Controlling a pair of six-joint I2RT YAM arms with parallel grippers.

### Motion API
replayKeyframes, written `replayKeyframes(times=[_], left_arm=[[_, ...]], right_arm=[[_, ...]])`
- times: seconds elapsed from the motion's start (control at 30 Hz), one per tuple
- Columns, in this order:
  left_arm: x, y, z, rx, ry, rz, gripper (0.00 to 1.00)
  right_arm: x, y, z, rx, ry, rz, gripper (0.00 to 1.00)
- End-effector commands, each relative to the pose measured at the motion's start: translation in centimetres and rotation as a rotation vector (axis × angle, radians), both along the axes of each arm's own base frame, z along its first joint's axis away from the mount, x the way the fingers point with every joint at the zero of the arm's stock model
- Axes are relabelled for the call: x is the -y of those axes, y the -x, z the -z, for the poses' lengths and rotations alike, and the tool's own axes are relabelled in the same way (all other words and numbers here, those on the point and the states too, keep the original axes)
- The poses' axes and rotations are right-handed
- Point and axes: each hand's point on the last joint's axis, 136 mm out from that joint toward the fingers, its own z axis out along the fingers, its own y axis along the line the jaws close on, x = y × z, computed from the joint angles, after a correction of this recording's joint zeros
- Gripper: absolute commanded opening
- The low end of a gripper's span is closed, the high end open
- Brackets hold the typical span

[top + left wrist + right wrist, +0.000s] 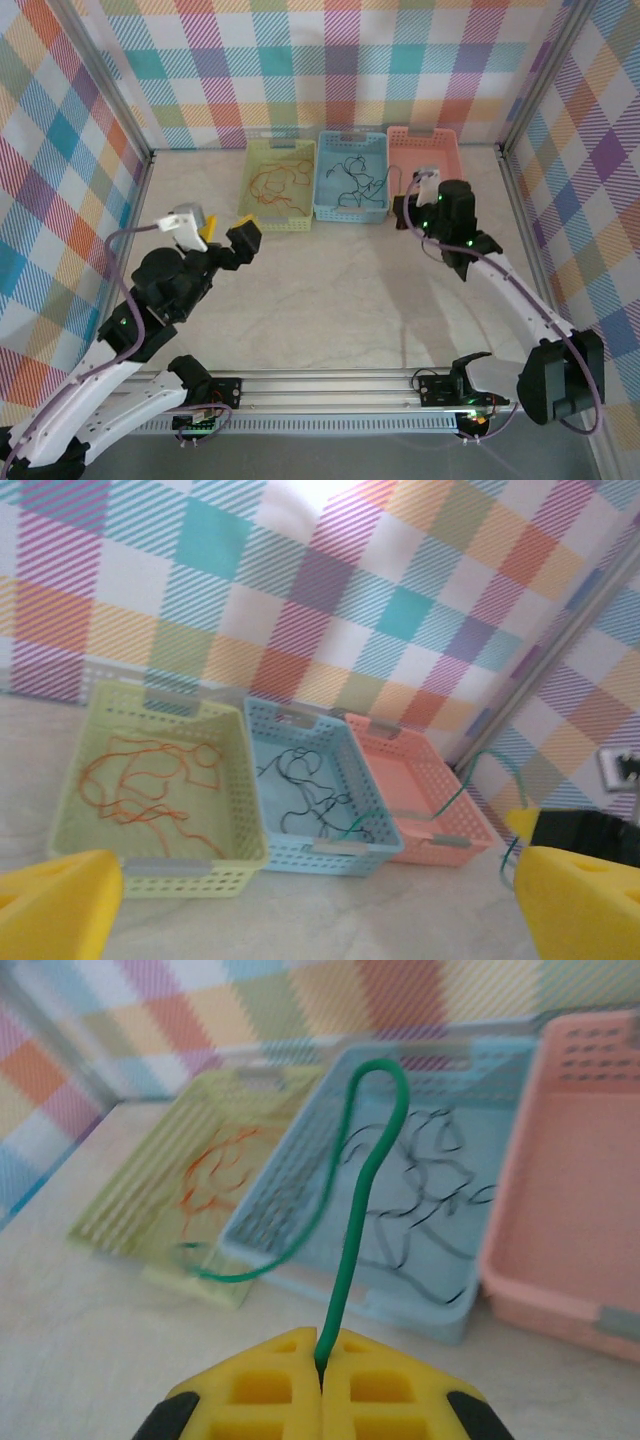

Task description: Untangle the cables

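Cables: the green one could drag its neighbours

Top view: the orange cables lie in the yellow-green basket and the black cables in the blue basket, upper middle of the frame. The pink basket looks bare. Your left gripper hangs at left, apart from the baskets. Your right gripper sits just in front of the pink one.

Left wrist view: the yellow fingers stand wide apart with nothing between them. The green cable runs from the blue basket's front rim toward the right edge. You cannot tell whether it is hooked on a black strand.

Right wrist view: the jaws are pressed together on the green cable, which loops up in front of the blue basket. If you pull away briskly, that loop could catch the rim or a black strand and shift the basket. The thin pinch could also slip.
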Motion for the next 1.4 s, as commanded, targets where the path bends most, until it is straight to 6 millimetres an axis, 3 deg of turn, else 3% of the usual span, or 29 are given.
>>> replayKeyframes(times=[0.0, 0.17, 0.33, 0.63, 0.8, 1.07, 1.27, 1.37], left_arm=[[-1.2, 0.0, 2.9, -0.055, -0.091, -0.046, 1.0], [-1.4, 0.2, 4.0, -0.073, -0.125, -0.043, 1.0], [-1.3, 0.2, 4.8, -0.08, -0.141, -0.036, 1.0], [-0.4, -0.1, 6.0, -0.098, -0.149, -0.006, 1.0], [-0.1, -0.2, 6.2, -0.103, -0.158, 0.007, 1.0], [0.2, -0.4, 6.6, -0.111, -0.171, 0.019, 1.0], [0.6, -0.6, 7.2, -0.123, -0.183, 0.03, 1.0], [0.6, -0.8, 7.6, -0.134, -0.192, 0.025, 1.0]], right_arm=[[2.9, -2.9, 0.2, -0.089, -0.077, 0.148, 0.0], [6.5, -7.2, 0.5, -0.141, -0.104, 0.293, 0.0], [10.2, -10.5, 2.6, -0.216, -0.126, 0.444, 0.0], [13.2, -15.8, 6.4, -0.288, -0.136, 0.559, 0.0], [13.4, -18.5, 8.4, -0.317, -0.171, 0.58, 0.0], [10.9, -22.7, 10.3, -0.376, -0.307, 0.495, 0.0], [9.8, -23.6, 12.4, -0.461, -0.396, 0.481, 0.03], [9.6, -23.4, 12.7, -0.484, -0.403, 0.478, 0.14]])
